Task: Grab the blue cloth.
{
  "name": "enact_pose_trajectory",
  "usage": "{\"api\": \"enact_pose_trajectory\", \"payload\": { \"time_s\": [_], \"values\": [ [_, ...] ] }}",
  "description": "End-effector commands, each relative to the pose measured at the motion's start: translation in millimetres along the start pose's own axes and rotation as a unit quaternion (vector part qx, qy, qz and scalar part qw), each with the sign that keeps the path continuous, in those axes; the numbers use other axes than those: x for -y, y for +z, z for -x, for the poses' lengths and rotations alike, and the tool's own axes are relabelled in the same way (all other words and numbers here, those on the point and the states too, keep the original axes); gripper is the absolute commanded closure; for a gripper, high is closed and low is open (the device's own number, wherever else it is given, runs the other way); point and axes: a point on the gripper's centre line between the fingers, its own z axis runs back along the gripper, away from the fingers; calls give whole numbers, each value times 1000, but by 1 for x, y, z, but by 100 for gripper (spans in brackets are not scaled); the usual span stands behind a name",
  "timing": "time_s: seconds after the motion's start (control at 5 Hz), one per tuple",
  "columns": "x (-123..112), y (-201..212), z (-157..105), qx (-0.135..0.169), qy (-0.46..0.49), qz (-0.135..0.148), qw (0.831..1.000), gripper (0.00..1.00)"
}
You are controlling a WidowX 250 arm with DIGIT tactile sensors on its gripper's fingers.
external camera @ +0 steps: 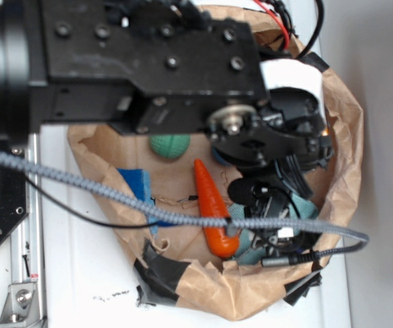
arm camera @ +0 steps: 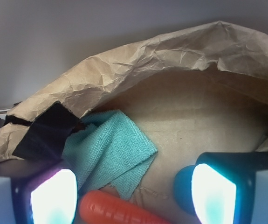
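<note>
The tool [arm camera: 134,193] stands with its two fingers apart; nothing is held between them. In the wrist view the left finger [arm camera: 52,198] and the right finger [arm camera: 215,193] frame the lower edge of the picture, their inner pads glowing pale.

The blue cloth [arm camera: 108,151] lies on the cardboard floor of a crumpled brown paper enclosure [arm camera: 171,51], close to the paper wall and just beside a patch of black tape [arm camera: 43,133]. It is pale teal, loosely folded, with one corner pointing toward the tool. The cloth sits ahead of the open fingers, not between them (no contact is visible).

An orange carrot [arm camera: 113,210] lies at the near edge of the cloth, touching or slightly overlapping it, between the two fingers in the wrist view. A dark teal ball [arm camera: 182,186] shows partly behind the right finger.

In the exterior view the arm [external camera: 148,61] covers much of the enclosure. The carrot [external camera: 212,208] lies near the centre, a green-teal ball [external camera: 169,145] near it, and a royal-blue folded piece [external camera: 136,183] to one side. The enclosure rests on a white desk [external camera: 80,273].
</note>
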Motion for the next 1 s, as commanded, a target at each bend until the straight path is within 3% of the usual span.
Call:
{"api": "enact_pose_trajectory", "payload": {
  "time_s": [0.0, 0.2, 0.6, 0.8],
  "values": [
    [18, -27, 2, 47, -81, 2, 996, 0],
    [11, -43, 6, 49, -101, -7, 994, 0],
    [-14, -50, -12, 37, -106, 26, 993, 0],
    [-20, -71, -17, 40, -128, 10, 991, 0]
  ]
}}
